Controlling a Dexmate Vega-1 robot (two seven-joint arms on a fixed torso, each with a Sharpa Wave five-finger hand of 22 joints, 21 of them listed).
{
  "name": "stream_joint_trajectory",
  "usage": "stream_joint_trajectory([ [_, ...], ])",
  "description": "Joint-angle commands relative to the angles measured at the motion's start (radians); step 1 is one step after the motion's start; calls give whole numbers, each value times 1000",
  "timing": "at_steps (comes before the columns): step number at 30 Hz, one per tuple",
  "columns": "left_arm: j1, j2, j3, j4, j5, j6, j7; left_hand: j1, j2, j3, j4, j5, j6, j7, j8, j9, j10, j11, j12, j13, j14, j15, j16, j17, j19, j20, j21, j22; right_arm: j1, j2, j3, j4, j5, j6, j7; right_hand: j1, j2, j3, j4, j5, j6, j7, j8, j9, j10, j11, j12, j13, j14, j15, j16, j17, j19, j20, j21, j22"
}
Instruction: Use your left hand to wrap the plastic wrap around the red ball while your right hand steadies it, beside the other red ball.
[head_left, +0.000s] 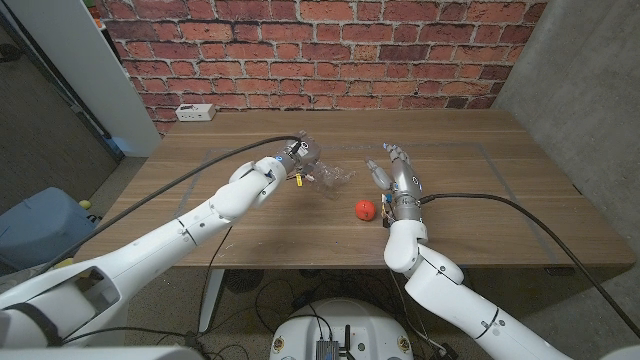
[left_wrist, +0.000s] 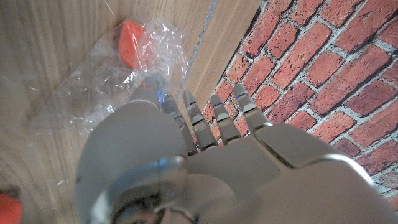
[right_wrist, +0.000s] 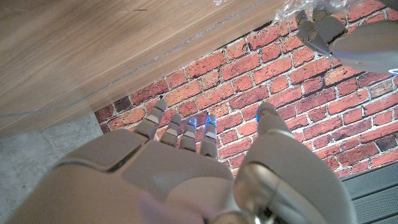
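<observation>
The table (head_left: 470, 180) is wood, brown with a visible grain and a smooth, matt top. Behind it stands a rough red brick wall (head_left: 330, 40) with pale mortar. The plastic wrap (left_wrist: 112, 74) is thin, clear and crinkled, catching glossy highlights, and a red ball (left_wrist: 130, 43) shows through it. The other red ball (head_left: 366, 209) looks matt. Both arms wear smooth white plastic shells; the left hand (head_left: 297, 156) and right hand (head_left: 398, 178) look grey, with a dull metallic sheen.
</observation>
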Motion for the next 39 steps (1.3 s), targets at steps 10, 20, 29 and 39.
stream_joint_trajectory([
  [10, -212, -122, 111, 243, -222, -49, 51, 11, -10, 112, 85, -15, 24, 27, 45, 24, 22, -1, -1, 7, 18, -121, 0, -1, 15, -16, 13, 0, 191, -7, -68, 58, 60, -187, 215, -4, -18, -22, -8, -9, -139, -5, -17, 2, -144, 10, -32, 4, -135, 18, -51, -2, -160, 27, -44, 4],
  [20, -284, -137, 117, 323, -408, -59, -38, 21, -11, 141, 81, -25, 11, 61, 58, 34, 32, 18, -4, 11, 48, -105, 4, -4, 62, -29, 37, 2, 323, -15, -133, 139, 92, -177, 320, -4, -21, -25, -9, -9, -148, -2, -13, 3, -160, 8, -29, 5, -142, 21, -50, -2, -139, 25, -29, 4],
  [29, -322, -141, 148, 375, -481, -47, -45, 34, -15, 161, 70, -36, 16, 81, 65, 28, 42, 17, -4, 13, 56, -105, 1, -6, 69, -38, 45, 4, 396, 36, -176, 230, 82, -177, 309, -5, -25, -29, -10, -8, -156, -1, -13, 3, -167, 8, -28, 5, -147, 19, -50, -3, -150, 24, -32, 3],
  [39, -332, -130, 175, 366, -505, -19, -31, 41, -19, 175, 62, -49, 19, 84, 69, 23, 49, 17, -6, 15, 59, -107, -2, -8, 69, -39, 49, 5, 433, 107, -180, 331, 92, -162, 252, -18, -27, -36, -3, -7, -163, 1, -12, 3, -170, 10, -24, 6, -155, 21, -50, -1, -169, 28, -36, 4],
])
